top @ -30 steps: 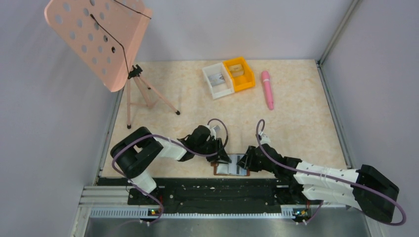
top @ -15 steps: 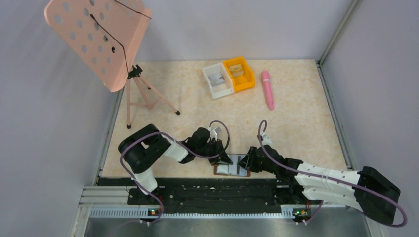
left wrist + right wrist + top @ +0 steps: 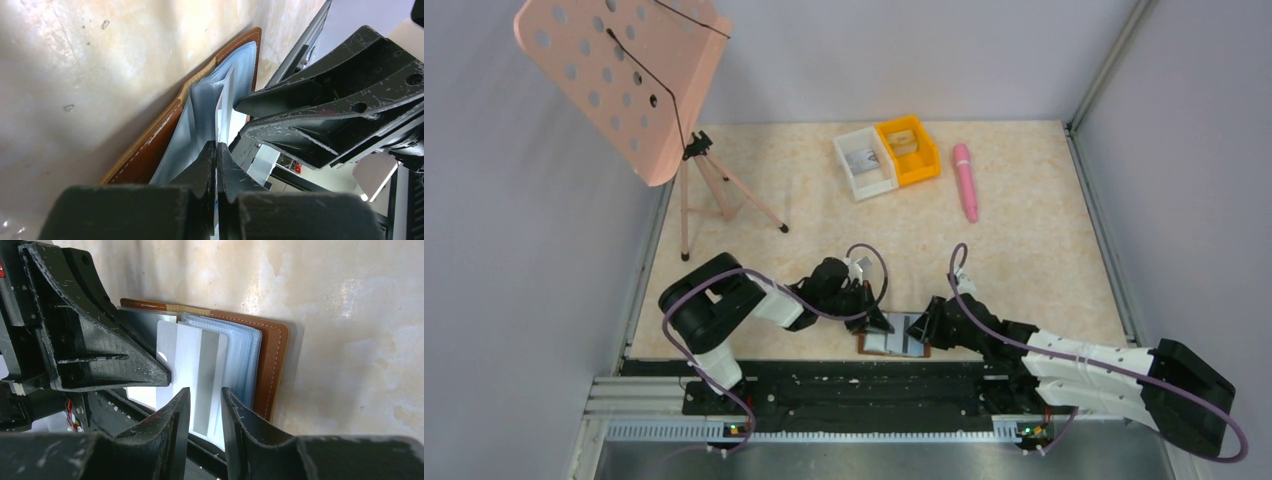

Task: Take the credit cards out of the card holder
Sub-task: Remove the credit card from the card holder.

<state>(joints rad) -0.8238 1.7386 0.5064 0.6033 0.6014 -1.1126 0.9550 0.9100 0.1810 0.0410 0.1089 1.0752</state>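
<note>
Left gripper (image 3: 216,156): fingers pressed together with a thin pale edge caught between them, judged to be an edge of a credit card (image 3: 189,365), white with a grey stripe, standing partly out of its pocket. Right gripper (image 3: 205,399): fingers parted with a gap, set low over the same card, nothing visibly clamped; whether its tips bear on the leather cannot be told. Card holder (image 3: 272,367): brown leather, lying open and flat on the table (image 3: 350,315) at its near edge, between the two grippers, pale blue-grey pockets uppermost. Further cards: layered pale sleeves show beside the white one; how many are filled cannot be told. Step in hand: extraction of one card, grip made, card not yet free of its pocket. Next move, as judged: draw the pinched card out along the line of its pocket, with the right gripper pinning the holder so that it neither slides nor lifts; then set the card down on the table apart from the holder.
</note>
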